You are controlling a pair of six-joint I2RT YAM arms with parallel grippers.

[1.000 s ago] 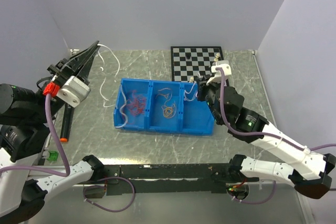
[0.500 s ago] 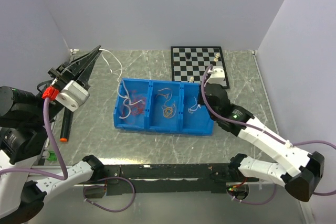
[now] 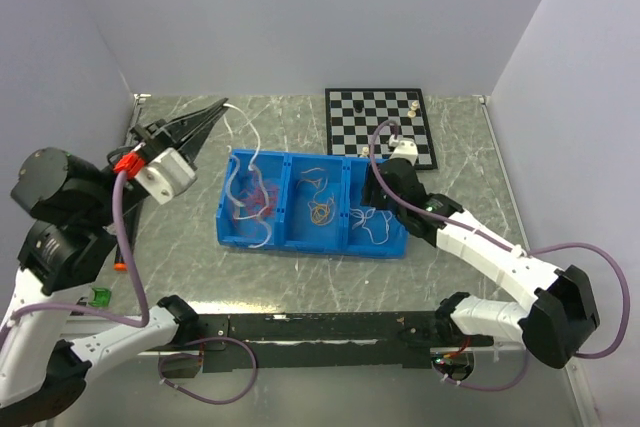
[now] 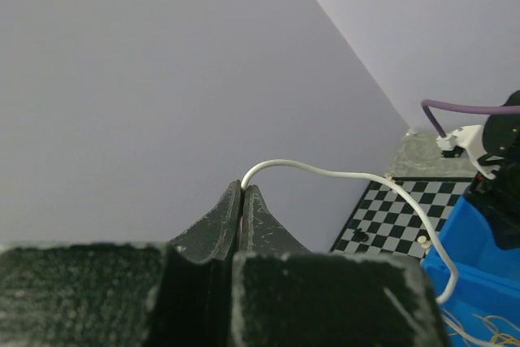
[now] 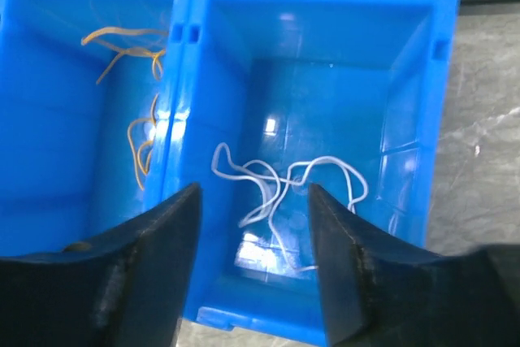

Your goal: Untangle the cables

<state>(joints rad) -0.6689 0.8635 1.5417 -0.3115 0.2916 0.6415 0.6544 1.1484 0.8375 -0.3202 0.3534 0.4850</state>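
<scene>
Judging by the earlier views, a release has just been made by the right hand (image 3: 380,185); a second ago a bit of white wire appeared to be carried at the far edge of the right compartment of the blue bin (image 3: 312,247), and that compartment looked bare; now the loose white cables (image 5: 284,188) are spread on its floor, and the hand is poised just above them, fingers held wide with nothing between them. One white piece can thus be taken as separated and put away.

The left hand (image 3: 222,107) has been swung from the far left corner of the desk (image 3: 290,127) towards the bin; its fingers are pressed tight together on the held white cable (image 4: 325,172), which is arched from the tips down into the left compartment; there it is seen lying across the red cables (image 3: 258,205), though whether it is knotted with them cannot be told. With the hand brought nearer the bin, more slack seems to have been let into that strand, so this part of the untangling is judged unfinished; a lift away from the red clump would probably be needed.

The orange cables (image 3: 322,212) are found in the middle compartment as before; the chessboard (image 3: 378,119) behind the bin has not been disturbed.
</scene>
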